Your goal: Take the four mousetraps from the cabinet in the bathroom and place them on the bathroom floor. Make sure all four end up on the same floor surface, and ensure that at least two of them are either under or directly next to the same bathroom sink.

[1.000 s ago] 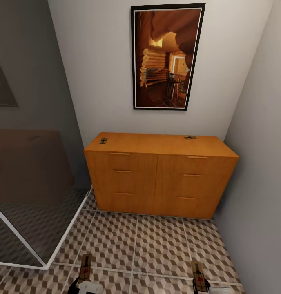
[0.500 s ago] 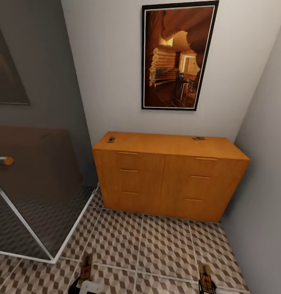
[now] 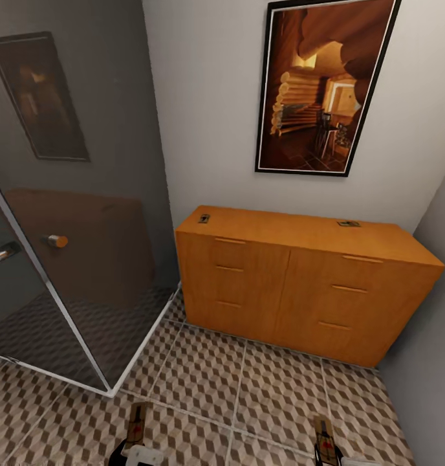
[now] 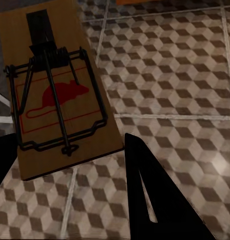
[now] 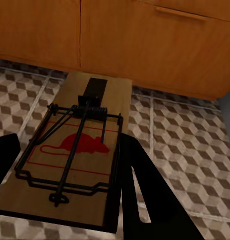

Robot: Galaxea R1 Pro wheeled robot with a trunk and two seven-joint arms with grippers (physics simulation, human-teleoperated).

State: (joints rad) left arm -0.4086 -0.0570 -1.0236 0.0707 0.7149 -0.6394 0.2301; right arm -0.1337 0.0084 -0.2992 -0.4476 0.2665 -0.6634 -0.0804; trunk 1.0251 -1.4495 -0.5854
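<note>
Midway through, each gripper grasps one mousetrap: left gripper [image 4: 69, 165] and right gripper [image 5: 64, 180], held above the bathroom floor [image 3: 203, 382]. Two more mousetraps [image 3: 204, 219] wait atop the far orange cabinet [image 3: 300, 291].

No readable text, red mouse emblem on left-held mousetrap [image 4: 57, 97], same emblem on right-held mousetrap [image 5: 77, 150]
</note>
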